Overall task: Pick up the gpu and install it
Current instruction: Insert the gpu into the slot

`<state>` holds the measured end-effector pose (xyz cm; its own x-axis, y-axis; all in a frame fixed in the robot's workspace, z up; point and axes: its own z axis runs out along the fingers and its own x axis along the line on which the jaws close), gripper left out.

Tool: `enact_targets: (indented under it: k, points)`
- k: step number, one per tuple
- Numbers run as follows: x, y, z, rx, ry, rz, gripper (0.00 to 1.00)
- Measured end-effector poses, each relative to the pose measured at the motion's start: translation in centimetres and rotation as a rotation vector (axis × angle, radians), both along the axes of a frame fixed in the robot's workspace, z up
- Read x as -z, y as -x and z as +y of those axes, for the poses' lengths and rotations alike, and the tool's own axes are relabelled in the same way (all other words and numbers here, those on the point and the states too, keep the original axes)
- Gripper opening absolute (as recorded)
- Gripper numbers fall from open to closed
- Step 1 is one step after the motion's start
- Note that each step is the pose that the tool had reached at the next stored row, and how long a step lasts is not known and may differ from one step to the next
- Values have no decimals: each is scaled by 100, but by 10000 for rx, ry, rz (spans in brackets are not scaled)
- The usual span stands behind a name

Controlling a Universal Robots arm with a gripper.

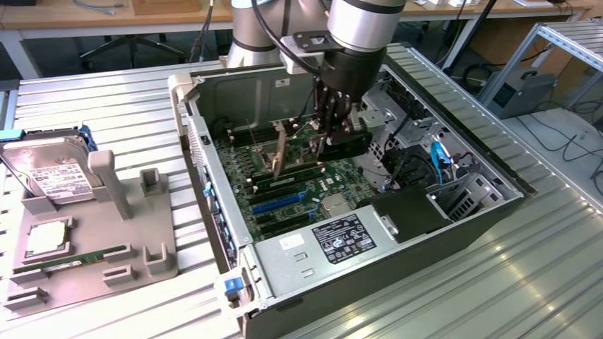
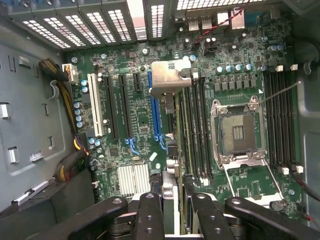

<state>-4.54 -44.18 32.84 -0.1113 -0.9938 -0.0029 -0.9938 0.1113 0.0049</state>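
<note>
My gripper (image 2: 172, 202) is nearest, its fingers (image 2: 150, 212) pressed in on the gpu (image 2: 170, 82) from both flat sides. I pinch the card by its top edge so that its connector edge hangs free underneath. From my wrist the card is edge-on, a thin dark line running away from the fingers to its silvery bracket at the far end.

Just past the card lies the motherboard (image 2: 135, 130). The card runs parallel to the long expansion slots, close beside the blue slot (image 2: 152, 105), with the bracket turned toward the case's rear slot openings (image 2: 100, 22). I judge this is so the bracket can meet the back wall. I cannot tell whether the card's lower edge touches the board or hangs just above it. The open CPU socket (image 2: 239, 132) sits off to the other side of the card, beyond the memory slots.

In the exterior view my gripper (image 1: 335, 141) reaches down into the open computer case (image 1: 490, 205) in the upper middle of the frame. Well apart, at the exterior view's left, a grey holder (image 1: 141, 247) keeps the hard drive (image 1: 52, 176) propped up and the green memory stick (image 1: 70, 260) lying low near the frame's lower left.
</note>
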Motion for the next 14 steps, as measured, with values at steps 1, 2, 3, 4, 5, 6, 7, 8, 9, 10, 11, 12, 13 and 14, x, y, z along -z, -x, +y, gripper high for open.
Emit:
enact_targets:
  k: [1,2,3,4,5,6,7,8,9,10,11,12,13,14]
  points:
    - [1,4,-2,-1,1,0,27]
    - [1,6,-3,0,0,0,27]
    - [1,7,-3,0,1,0,27]
    - [2,9,-4,0,0,0,27]
    - [2,11,-4,0,0,0,27]
    - [2,13,-4,0,1,0,27]
    - [3,15,-5,0,0,0,27]
    - [3,17,-5,0,0,0,27]
    - [3,19,-5,0,0,0,27]
    - [3,21,-5,0,1,0,27]
    - [4,24,-5,0,1,0,27]
    - [4,26,-6,0,0,0,27]
    - [4,29,-6,0,0,0,27]
    - [5,32,-6,0,0,0,27]
